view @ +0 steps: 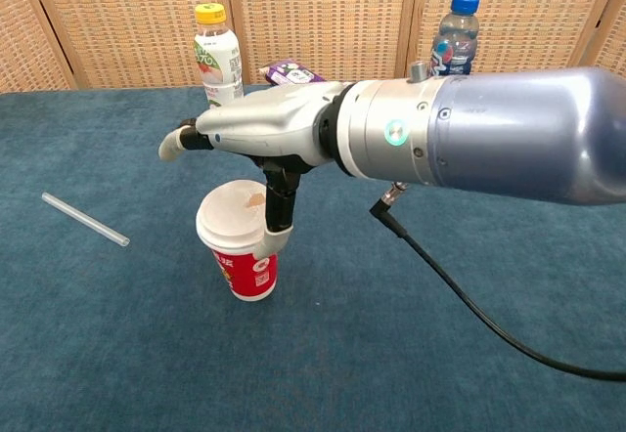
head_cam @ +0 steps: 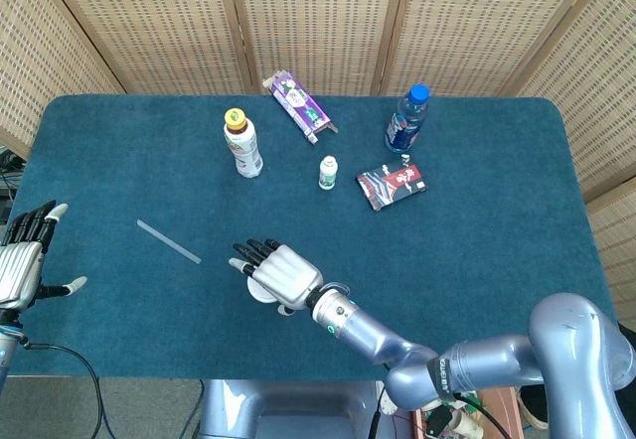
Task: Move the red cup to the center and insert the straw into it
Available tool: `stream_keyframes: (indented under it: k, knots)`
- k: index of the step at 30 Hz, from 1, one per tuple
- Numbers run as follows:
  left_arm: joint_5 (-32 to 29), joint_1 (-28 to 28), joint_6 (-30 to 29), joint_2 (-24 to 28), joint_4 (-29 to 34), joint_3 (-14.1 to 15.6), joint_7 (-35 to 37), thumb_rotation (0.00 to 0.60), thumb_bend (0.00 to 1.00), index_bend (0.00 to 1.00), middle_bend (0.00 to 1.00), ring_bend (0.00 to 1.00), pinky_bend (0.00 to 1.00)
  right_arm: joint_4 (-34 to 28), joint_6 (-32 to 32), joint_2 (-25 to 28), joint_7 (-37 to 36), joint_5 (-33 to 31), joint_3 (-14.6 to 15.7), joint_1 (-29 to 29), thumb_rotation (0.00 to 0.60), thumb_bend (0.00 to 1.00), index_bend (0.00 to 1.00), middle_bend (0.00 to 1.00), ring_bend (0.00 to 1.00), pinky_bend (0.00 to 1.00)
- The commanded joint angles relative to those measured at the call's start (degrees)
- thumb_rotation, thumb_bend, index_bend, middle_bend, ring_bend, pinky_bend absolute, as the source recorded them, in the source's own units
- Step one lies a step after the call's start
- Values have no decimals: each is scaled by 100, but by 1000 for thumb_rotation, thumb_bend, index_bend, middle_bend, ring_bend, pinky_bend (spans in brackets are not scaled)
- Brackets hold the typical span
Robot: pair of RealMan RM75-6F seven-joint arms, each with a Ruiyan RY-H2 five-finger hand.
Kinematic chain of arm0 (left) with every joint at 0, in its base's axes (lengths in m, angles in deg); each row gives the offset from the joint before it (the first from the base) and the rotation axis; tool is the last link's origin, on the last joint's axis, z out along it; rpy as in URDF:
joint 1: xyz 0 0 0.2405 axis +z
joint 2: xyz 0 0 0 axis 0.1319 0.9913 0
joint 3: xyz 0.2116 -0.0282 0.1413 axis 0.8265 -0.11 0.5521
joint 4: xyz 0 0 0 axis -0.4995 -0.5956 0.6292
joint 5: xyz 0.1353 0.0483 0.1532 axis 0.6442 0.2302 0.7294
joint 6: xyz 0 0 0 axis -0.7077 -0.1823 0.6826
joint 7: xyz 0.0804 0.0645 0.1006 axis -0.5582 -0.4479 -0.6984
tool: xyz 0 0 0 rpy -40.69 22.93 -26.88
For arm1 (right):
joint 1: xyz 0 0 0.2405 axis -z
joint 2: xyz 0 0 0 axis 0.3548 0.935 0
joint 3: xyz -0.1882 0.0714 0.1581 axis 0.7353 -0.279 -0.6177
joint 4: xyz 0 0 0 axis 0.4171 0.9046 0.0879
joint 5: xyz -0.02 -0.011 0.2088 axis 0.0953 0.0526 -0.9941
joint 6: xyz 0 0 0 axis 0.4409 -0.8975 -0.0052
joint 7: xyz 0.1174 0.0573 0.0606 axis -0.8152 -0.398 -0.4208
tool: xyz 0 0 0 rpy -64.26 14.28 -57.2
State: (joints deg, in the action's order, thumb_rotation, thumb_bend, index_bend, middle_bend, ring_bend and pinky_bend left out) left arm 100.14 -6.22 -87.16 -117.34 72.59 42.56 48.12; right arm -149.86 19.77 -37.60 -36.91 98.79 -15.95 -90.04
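Note:
The red cup (view: 248,272) with a white lid stands upright on the blue table, left of centre near the front edge. My right hand (view: 264,131) hovers just over it with the fingers stretched out flat to the left. Its thumb hangs down against the cup's right side. From the head view the right hand (head_cam: 278,272) covers most of the cup (head_cam: 261,296); only a sliver of lid shows. The clear straw (head_cam: 169,240) lies flat to the left, also seen as the straw (view: 85,219). My left hand (head_cam: 22,260) is open at the table's left edge, holding nothing.
At the back stand a yellow-capped bottle (head_cam: 242,143), a purple carton (head_cam: 301,104), a blue-capped water bottle (head_cam: 406,119), a small white bottle (head_cam: 327,172) and a red packet (head_cam: 391,184). A black cable (view: 460,305) trails from the right arm.

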Motion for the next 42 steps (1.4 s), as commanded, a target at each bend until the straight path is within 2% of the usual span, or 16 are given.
stream_keyframes:
  k: [1, 3, 7, 11, 16, 18, 20, 24, 26, 29, 34, 37, 42]
  knots:
    - [11, -2, 7, -4, -5, 5, 6, 600, 93, 0, 0, 0, 0, -329, -280, 245, 53, 134, 12, 125, 600, 0, 69, 0, 4, 114]
    - [26, -8, 21, -9, -19, 13, 10, 600, 93, 0, 0, 0, 0, -598, -462, 478, 80, 256, 33, 233, 600, 0, 63, 0, 0, 103]
    - [83, -26, 43, -27, -26, 37, -15, 600, 92, 0, 0, 0, 0, -1282, -834, 1277, 61, 647, 131, 577, 600, 0, 52, 0, 0, 93]
    - [184, -53, 39, -68, -80, 59, -51, 600, 93, 0, 0, 0, 0, -1626, -1141, 2076, -206, 1225, 278, 1019, 600, 0, 52, 0, 0, 77]
    - [360, -146, 94, -198, -337, 65, 43, 600, 93, 0, 0, 0, 0, -1471, -1442, 2921, -908, 2034, 576, 1675, 600, 0, 52, 0, 0, 40]
    - [429, -182, 127, -257, -442, 76, 107, 600, 94, 0, 0, 0, 0, -1327, -1528, 3097, -1214, 2251, 661, 1874, 600, 0, 52, 0, 0, 32]
    - [586, -255, 173, -350, -651, 100, 187, 600, 93, 0, 0, 0, 0, -902, -1795, 3283, -1799, 2641, 812, 2257, 600, 0, 52, 0, 0, 23]
    - [997, -442, 218, -515, -1118, 160, 234, 600, 94, 0, 0, 0, 0, 263, -2357, 3258, -2828, 3221, 1061, 2956, 600, 0, 46, 0, 0, 0]
    - [1183, -546, 231, -591, -1336, 173, 304, 600, 93, 0, 0, 0, 0, 822, -2597, 3142, -3177, 3294, 1141, 3290, 600, 0, 25, 0, 0, 0]
    - [1420, -704, 285, -662, -1600, 194, 401, 600, 94, 0, 0, 0, 0, 1295, -2730, 3007, -3431, 3155, 1232, 3678, 600, 0, 0, 0, 0, 0]
    - [2030, -1174, 577, -801, -2193, 340, 658, 600, 95, 0, 0, 0, 0, 1402, -3002, 2849, -4022, 2902, 1300, 4364, 600, 0, 0, 0, 0, 0]
    - [2422, -1558, 896, -909, -2515, 501, 874, 600, 95, 0, 0, 0, 0, 1344, -3379, 2722, -4013, 2907, 1315, 4794, 600, 0, 0, 0, 0, 0]
    - [2613, -1995, 1393, -1094, -2721, 657, 1183, 600, 95, 28, 0, 0, 0, 1143, -3776, 2567, -4006, 2903, 1215, 5229, 600, 0, 0, 0, 0, 0]
